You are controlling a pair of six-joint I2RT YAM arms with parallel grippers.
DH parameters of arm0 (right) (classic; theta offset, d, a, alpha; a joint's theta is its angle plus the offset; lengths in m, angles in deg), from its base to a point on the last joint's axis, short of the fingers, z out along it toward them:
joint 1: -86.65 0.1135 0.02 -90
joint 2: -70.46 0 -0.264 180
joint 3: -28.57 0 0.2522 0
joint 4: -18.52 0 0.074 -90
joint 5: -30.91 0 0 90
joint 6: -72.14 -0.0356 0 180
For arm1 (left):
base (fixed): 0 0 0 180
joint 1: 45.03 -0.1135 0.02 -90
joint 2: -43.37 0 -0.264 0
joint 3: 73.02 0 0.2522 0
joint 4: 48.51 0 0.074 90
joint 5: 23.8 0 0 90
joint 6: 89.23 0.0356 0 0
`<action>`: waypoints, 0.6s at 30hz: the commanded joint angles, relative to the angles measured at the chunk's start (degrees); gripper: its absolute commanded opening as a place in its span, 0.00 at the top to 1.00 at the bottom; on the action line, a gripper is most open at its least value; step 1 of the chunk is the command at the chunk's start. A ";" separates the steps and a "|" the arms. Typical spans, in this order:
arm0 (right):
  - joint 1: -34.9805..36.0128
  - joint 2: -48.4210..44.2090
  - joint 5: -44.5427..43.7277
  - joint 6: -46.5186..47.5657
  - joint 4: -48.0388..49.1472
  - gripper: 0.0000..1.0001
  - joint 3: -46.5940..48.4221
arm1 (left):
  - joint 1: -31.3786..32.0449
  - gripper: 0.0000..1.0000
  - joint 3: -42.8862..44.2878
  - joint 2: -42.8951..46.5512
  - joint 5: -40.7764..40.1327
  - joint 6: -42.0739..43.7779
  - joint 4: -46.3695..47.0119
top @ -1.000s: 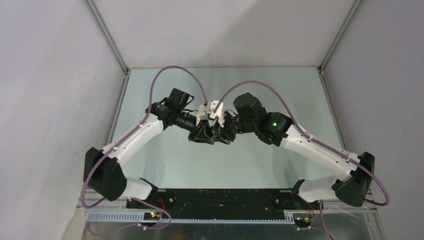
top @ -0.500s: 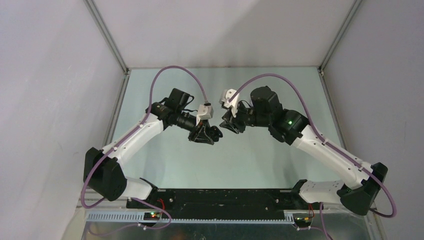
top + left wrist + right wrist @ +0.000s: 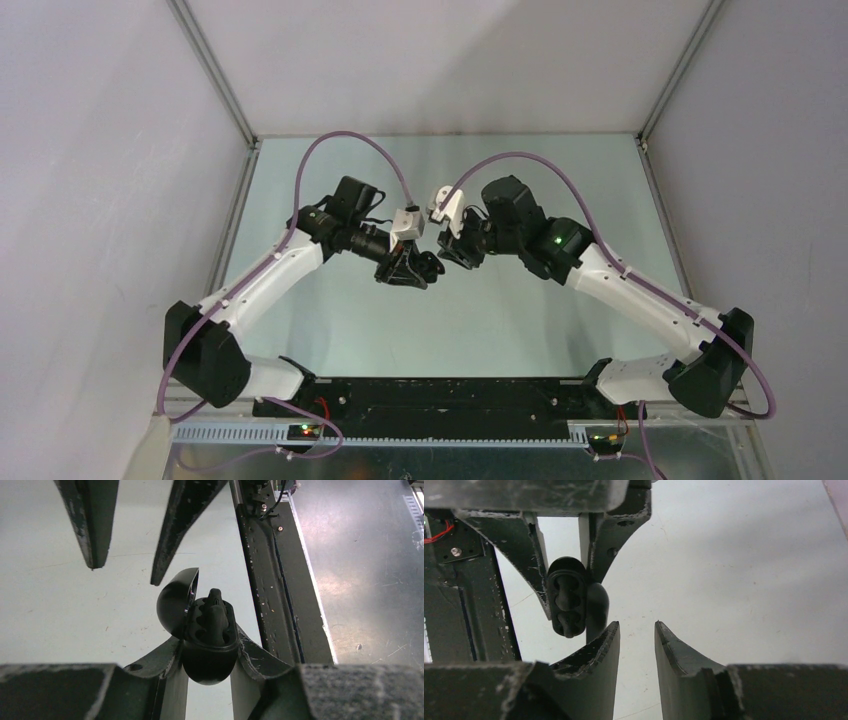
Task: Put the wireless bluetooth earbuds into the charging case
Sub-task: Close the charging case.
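Lowest in the left wrist view, left gripper [image 3: 207, 644] clamped on the open black charging case [image 3: 210, 666], lid [image 3: 175, 602] swung up to the left, black earbuds [image 3: 216, 617] sitting in the wells. Just beyond, at the upper left of that frame, right gripper [image 3: 125, 572] with jaws apart and nothing between, tips just short of the lid, not touching. Farther off, pale table [image 3: 50, 620] and a dark rail [image 3: 267, 580] running down right of centre.
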 commanded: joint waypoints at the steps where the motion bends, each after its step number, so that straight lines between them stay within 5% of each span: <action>1: 0.69 -0.93 3.13 1.71 -0.16 0.64 0.44 | 0.08 0.99 1.34 1.97 1.53 1.38 0.97; 13: 0.99 -2.44 11.15 3.03 -2.79 0.64 0.41 | 0.11 0.99 1.26 1.32 1.44 1.39 1.25; 18: 0.73 -3.42 7.40 2.98 -1.95 0.63 0.47 | 0.09 0.99 1.15 1.20 0.83 0.68 1.91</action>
